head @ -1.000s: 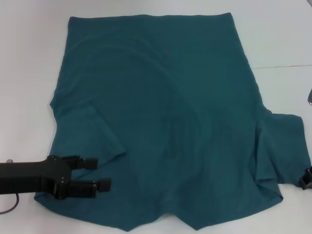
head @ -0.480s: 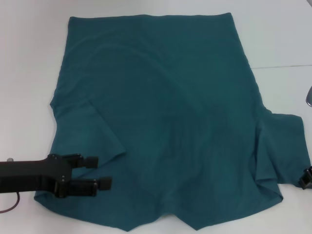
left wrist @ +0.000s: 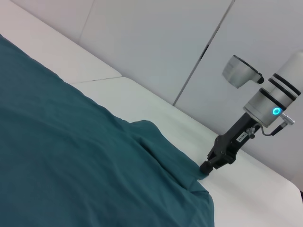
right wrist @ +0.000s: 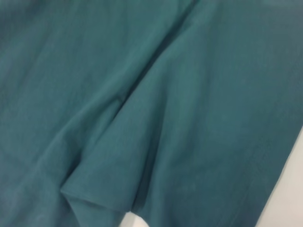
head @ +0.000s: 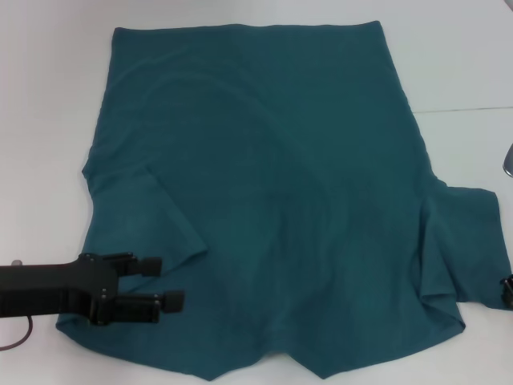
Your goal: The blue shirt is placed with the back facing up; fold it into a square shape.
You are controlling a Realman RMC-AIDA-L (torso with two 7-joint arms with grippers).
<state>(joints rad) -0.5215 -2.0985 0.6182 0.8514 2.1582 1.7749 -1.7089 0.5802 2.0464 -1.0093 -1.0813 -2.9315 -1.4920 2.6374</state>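
The blue shirt (head: 272, 184) lies spread on the white table (head: 48, 120), plain back up. Its left sleeve is folded inward over the body. My left gripper (head: 166, 282) hovers open over the shirt's near left part, just beside that folded sleeve, with nothing between its fingers. My right gripper (head: 508, 290) is at the frame's right edge, against the outer hem of the right sleeve. In the left wrist view the right gripper (left wrist: 207, 169) touches the sleeve corner of the shirt (left wrist: 71, 165). The right wrist view is filled by wrinkled shirt cloth (right wrist: 151, 113).
Bare white table surrounds the shirt on the left, far side and right. A seam in the table (head: 473, 108) runs across at the right. A pale wall (left wrist: 156, 42) stands beyond the table's edge.
My right gripper has closed further, without moving from its place. The left gripper and the shirt have barely moved.
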